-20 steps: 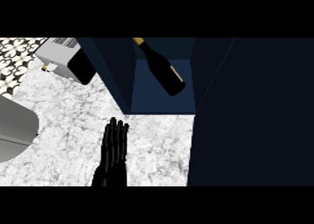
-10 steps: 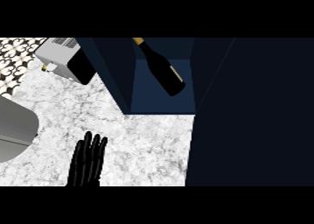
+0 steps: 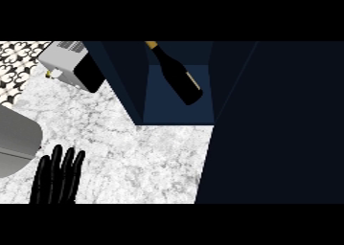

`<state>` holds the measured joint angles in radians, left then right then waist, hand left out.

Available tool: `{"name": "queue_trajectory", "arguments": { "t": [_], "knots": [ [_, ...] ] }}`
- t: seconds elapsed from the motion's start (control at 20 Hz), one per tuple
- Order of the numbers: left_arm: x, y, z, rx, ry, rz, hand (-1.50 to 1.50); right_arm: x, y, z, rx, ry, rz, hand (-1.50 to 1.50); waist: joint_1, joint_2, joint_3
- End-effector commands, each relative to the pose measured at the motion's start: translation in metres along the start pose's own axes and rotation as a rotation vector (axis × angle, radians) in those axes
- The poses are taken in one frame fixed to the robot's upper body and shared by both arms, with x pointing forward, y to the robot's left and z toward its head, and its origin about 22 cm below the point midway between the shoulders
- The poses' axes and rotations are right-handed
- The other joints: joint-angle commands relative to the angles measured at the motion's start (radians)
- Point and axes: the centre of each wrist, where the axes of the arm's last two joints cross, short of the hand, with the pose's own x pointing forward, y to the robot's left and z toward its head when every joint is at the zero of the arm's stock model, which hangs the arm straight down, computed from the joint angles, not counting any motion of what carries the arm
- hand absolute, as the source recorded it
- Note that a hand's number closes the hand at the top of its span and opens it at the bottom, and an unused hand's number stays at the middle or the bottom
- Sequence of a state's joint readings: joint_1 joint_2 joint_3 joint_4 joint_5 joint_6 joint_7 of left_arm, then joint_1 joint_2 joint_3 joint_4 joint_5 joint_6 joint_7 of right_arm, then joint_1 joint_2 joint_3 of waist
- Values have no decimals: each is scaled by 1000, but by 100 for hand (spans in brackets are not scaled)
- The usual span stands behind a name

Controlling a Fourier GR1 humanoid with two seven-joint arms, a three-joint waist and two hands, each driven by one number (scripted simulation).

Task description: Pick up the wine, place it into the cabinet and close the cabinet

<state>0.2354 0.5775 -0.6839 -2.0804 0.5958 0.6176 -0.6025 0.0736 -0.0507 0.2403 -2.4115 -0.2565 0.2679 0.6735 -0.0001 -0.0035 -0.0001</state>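
One black hand (image 3: 56, 176) shows at the near left, rising from the lower edge over the marble counter (image 3: 132, 153). Fingers straight, pointing away from the robot, holding nothing, touching nothing. It sits on the left side of the view, so prob. the robot's left hand; the right hand isn't in view at all.

Just left of the hand, a grey curved object, likely an appliance (image 3: 8, 143), cut off by the left edge. Farther off, at the far left, a light grey toaster (image 3: 68, 64) w/ a black side panel, standing on the counter next to patterned black-and-white tile (image 3: 12, 57).

Right of the toaster, well apart from the hand, an open navy cabinet (image 3: 178, 105). Inside it the wine (image 3: 176, 74): a dark bottle w/ gold foil at the neck, lying at a slant, neck toward the far left, base toward the near right. It looks to be resting on the cabinet's blue floor, though contact can't be confirmed. A big dark panel fills the right of the view, prob. the cabinet door (image 3: 280, 124), swung open.

Judgement on handling: glass bottle, so stiff, fairly heavy if full, smooth and slippery, breakable if knocked. Best hold would be round the wide body near its middle, not the thin neck. Since it's already in the cabinet, no regrasp seems needed; what's left is closing the door, taking care that it clears the bottle's base.
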Motion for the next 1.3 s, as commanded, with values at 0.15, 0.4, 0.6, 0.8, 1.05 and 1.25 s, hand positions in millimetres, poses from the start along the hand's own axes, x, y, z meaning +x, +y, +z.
{"name": "queue_trajectory", "arguments": {
  "t": [0.15,0.4,0.6,0.8,1.05,1.25],
  "knots": [
    [11,36,-4,41,-22,-5,-150,23,30,30,222,-50,-56,150,0,-3,-1],
    [40,68,-17,50,-39,-19,-150,29,54,24,331,-70,-23,150,4,-6,-2],
    [38,77,2,83,-34,-23,-150,32,71,26,328,-75,-56,150,6,-9,-2],
    [45,97,-16,45,-23,-29,-150,29,89,12,354,-75,-79,150,-1,-6,-3],
    [63,109,-17,30,-5,-44,-150,22,117,1,338,-76,-94,150,7,-11,-2],
    [67,113,-26,27,-22,-52,-150,24,127,-1,308,-102,-55,150,2,-9,-2]
  ]
}}
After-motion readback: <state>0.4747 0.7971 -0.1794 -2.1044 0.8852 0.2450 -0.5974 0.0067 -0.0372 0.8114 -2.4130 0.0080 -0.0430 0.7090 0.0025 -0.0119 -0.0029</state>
